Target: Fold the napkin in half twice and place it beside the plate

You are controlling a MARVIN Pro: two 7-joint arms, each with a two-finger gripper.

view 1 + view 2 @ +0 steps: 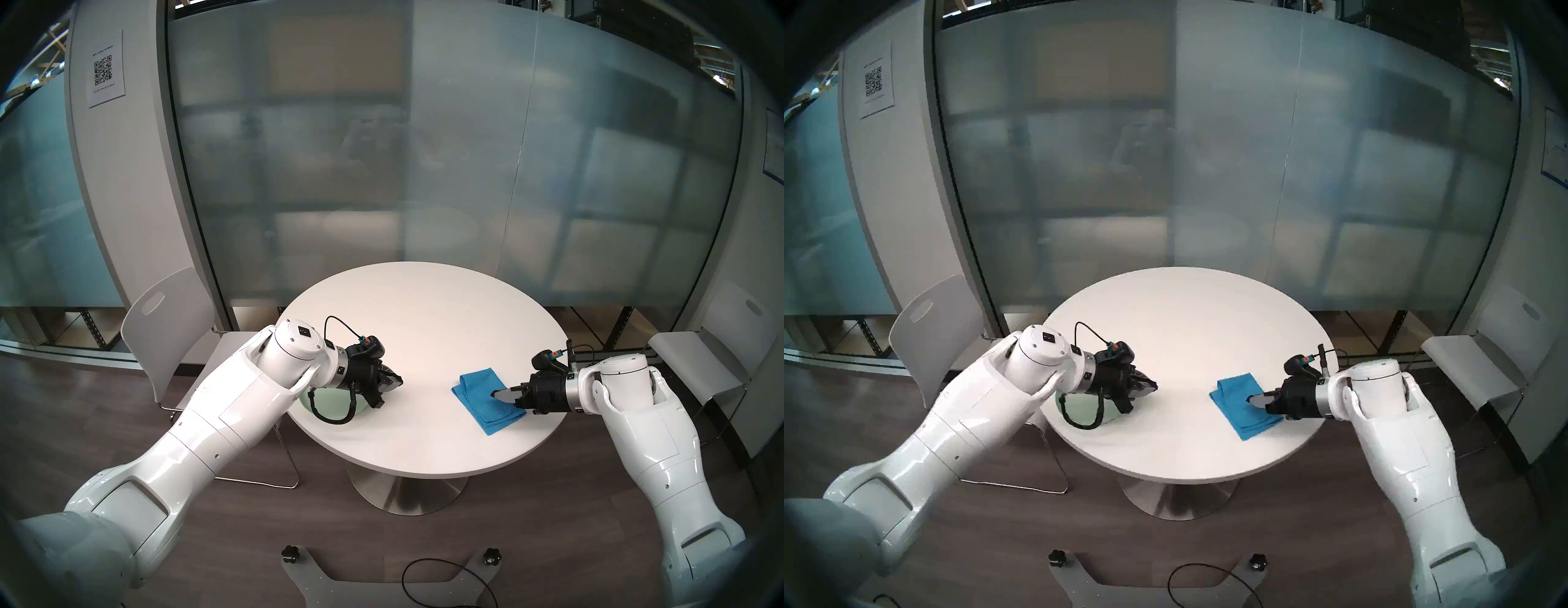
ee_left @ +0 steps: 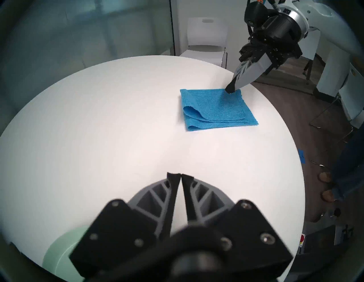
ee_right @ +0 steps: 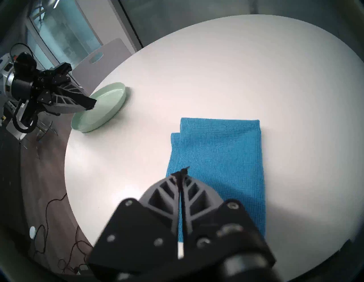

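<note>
- The napkin (image 2: 212, 107) lies flat on the round white tabletop (image 1: 424, 322), on the robot's right half and near the front edge. It is well apart from the plate (image 3: 102, 110), which sits at the tabletop's left front edge.
- It looks folded into a compact, roughly square stack. Layered edges show along one side and a soft rounded fold at a corner, so both folds seem done; the move beside the plate appears still to come.
- The cloth is bright blue with a fuzzy woven texture, plain. The layers are slightly offset, with the lower edges peeking out.
- The right end effector (image 3: 182, 173) has its fingers pressed together, tips over the napkin. Whether any cloth is pinched between them I cannot tell.
- The left end effector (image 2: 180, 175) is nearly closed and empty. It hangs over the plate and is moving.
</note>
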